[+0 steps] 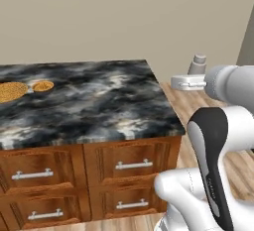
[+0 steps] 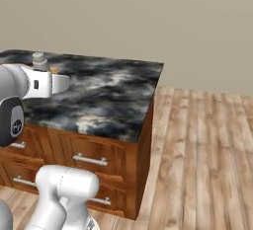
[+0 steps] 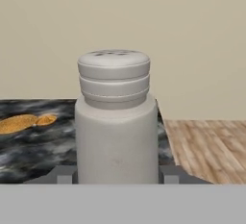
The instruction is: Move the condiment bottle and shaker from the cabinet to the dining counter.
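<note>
My gripper (image 3: pixel 116 176) is shut on the shaker (image 3: pixel 116 122), a pale grey-white cylinder with a ridged, holed cap, held upright between the two fingertips (image 3: pixel 62 175). In the left base view the shaker (image 1: pixel 198 64) sticks up from the gripper (image 1: pixel 191 80) in the air, just right of the dining counter (image 1: pixel 99 101). The right base view shows the shaker (image 2: pixel 39 60) above the gripper (image 2: pixel 58 82), in front of the marbled dining counter (image 2: pixel 113 91). The shaker does not touch the stone top (image 3: pixel 29 155). The condiment bottle and the cabinet are out of view.
Two flat golden-orange round things (image 1: pixel 12 91) (image 1: pixel 43 85) lie at the counter's left end, also in the hand view (image 3: pixel 19 123). Drawers with bar handles (image 1: pixel 133 164) face the base. Wooden floor (image 2: pixel 202 150) spreads right of the counter, with a plain beige wall behind.
</note>
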